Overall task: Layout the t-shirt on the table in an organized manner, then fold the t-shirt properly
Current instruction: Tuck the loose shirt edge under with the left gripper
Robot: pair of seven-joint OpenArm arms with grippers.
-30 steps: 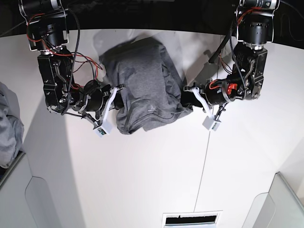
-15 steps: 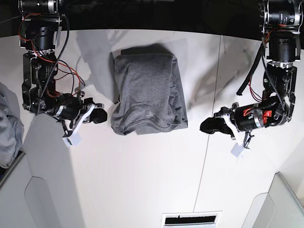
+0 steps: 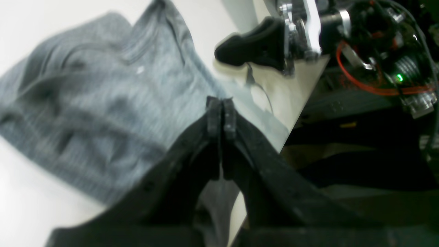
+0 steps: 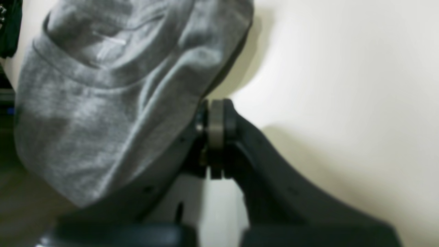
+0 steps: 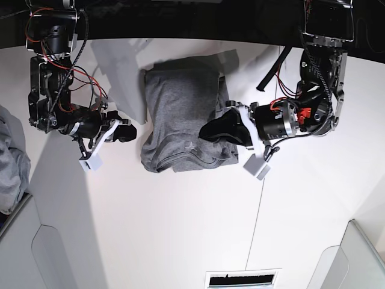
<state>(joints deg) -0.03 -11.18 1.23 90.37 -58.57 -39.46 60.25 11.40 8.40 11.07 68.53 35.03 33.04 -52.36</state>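
on the table [image 5: 180,229], folded t-shirt [image 5: 180,114]; bins seemingly empty.

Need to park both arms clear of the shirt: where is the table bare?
Bare table runs from the t-shirt's collar edge to the vent slot. Crowded: the left gripper overlaps the shirt's side; the right gripper sits beside the other.

One t-shirt [image 5: 183,117], folded, on one white table [image 5: 180,229]. Two arms in play, so two grippers: the left gripper [image 5: 212,131] and the right gripper [image 5: 127,132]. One paler grey cloth [image 5: 9,162] at the edge. Two light grey bins [image 5: 355,256], one at each near corner.
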